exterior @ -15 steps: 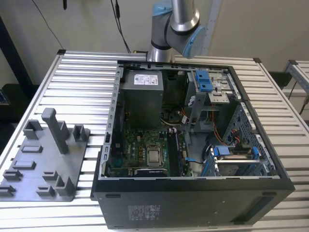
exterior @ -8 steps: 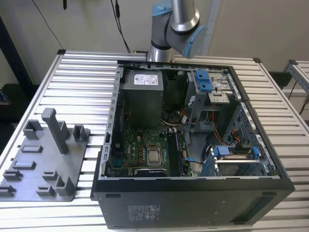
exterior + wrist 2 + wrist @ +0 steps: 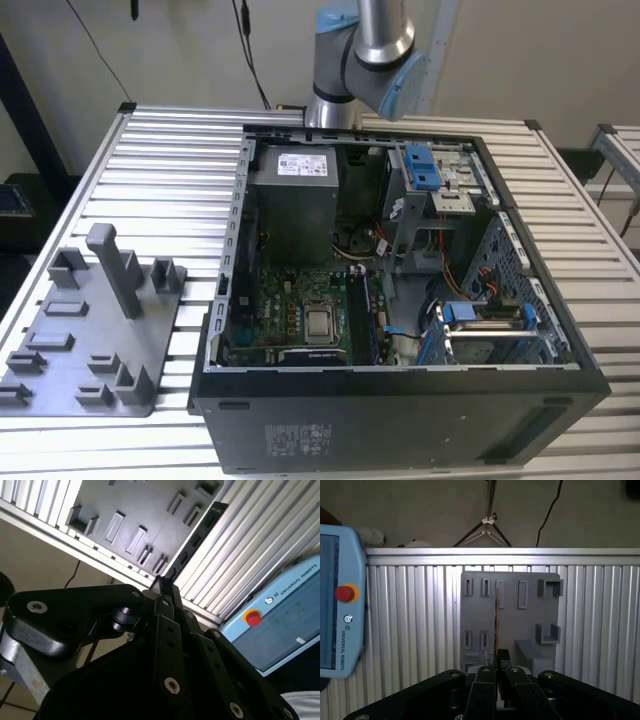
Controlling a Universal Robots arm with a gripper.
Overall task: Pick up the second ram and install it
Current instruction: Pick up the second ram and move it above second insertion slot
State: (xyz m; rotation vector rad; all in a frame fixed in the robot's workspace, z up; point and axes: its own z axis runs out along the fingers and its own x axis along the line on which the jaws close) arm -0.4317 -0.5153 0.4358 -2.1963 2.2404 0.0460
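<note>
Biggest first: the slatted surface (image 3: 170, 150) carries the open case (image 3: 400, 420) w/ the grey tray (image 3: 90, 335) beside it, on the exterior view's left. The arm (image 3: 365, 50) stands at the far side of the case. A pendant (image 3: 340, 610) hangs by the surface edge.

The claw (image 3: 497, 669) is closed on the ram (image 3: 197, 537). In both wrist views the jaws pinch it near the middle, and the rest of the stick juts out past the tips w/ the tray behind it. You see it edge-on in the first wrist view, so it's prob. clear of the tray's pockets, and the claw is well above the tray.

Risks from here, as a judgement:
- Mid grip means a short lever, but any knock on the case wall or the cables (image 3: 360, 250) could pivot the stick btwn the jaws.
- If it twists, it won't line up w/ the mobo slots (image 3: 366, 312). One end may seat first and jam, or the contacts may get scraped.
- The slots sit deep btwn the cooler area and the drive cage, so the claw body itself may foul on the way in.
- Pressing down while tilted could make the stick slip up through the jaws rather than seat.
</note>
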